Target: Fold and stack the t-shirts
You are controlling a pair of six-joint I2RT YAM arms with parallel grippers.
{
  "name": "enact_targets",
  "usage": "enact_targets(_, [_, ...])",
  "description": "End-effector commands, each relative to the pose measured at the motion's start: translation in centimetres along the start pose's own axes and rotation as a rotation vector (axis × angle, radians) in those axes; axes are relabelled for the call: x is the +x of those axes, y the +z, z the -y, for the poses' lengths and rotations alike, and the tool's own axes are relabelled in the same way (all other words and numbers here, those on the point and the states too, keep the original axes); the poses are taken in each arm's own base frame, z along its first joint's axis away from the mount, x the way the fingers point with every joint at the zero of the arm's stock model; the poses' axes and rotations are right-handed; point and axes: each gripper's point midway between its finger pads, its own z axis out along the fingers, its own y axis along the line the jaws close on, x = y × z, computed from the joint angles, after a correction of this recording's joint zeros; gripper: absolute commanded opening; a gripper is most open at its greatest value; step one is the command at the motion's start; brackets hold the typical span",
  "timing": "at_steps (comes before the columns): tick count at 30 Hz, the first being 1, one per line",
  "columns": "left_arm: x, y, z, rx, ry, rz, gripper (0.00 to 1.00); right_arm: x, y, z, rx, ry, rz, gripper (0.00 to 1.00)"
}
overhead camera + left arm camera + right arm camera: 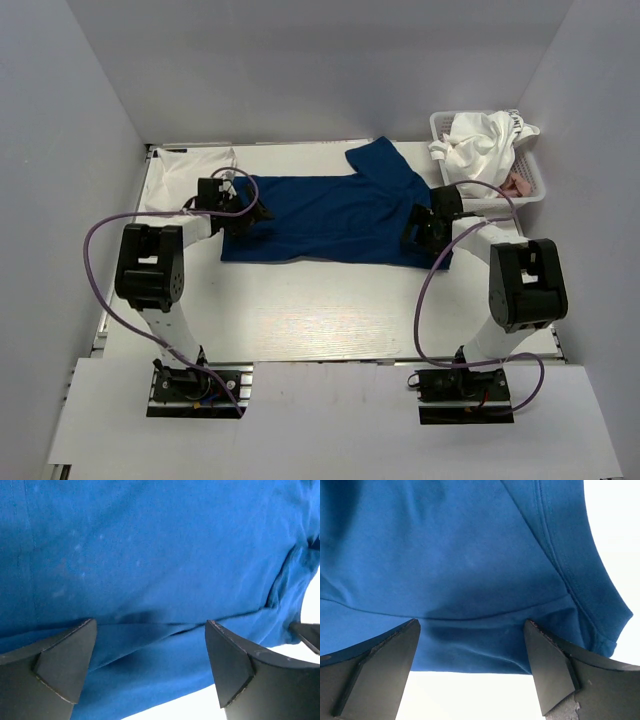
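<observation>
Tabletop [330,310], white within grey walls [300,70], holds navy t-shirt [330,215] under left claw [150,627] and right claw [472,625], both agape.

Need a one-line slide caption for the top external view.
Left gripper and right gripper, both open, at opposite ends of a navy t-shirt spread on the table; white tees in the basket.

A white mesh basket [538,180] is set at the far right corner of the white table [330,310], its long side laid along the right edge. The table is enclosed by pale grey walls [320,70] on the left, far and right sides. What seems to be a white board [330,425] is laid along the near edge.
</observation>
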Motion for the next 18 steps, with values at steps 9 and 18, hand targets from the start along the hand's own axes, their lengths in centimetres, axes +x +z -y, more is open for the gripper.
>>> enact_targets(9, [10.6, -5.2, -6.0, -0.184, -0.07, -0.11, 1.0, 11.5, -2.5, 5.5, 0.086, 0.109, -0.197, 0.9])
enact_targets(18, [9.4, -15.0, -4.2, -0.265, -0.095, 0.149, 1.0, 11.2, -10.4, 6.9, 0.117, 0.127, -0.021, 0.9])
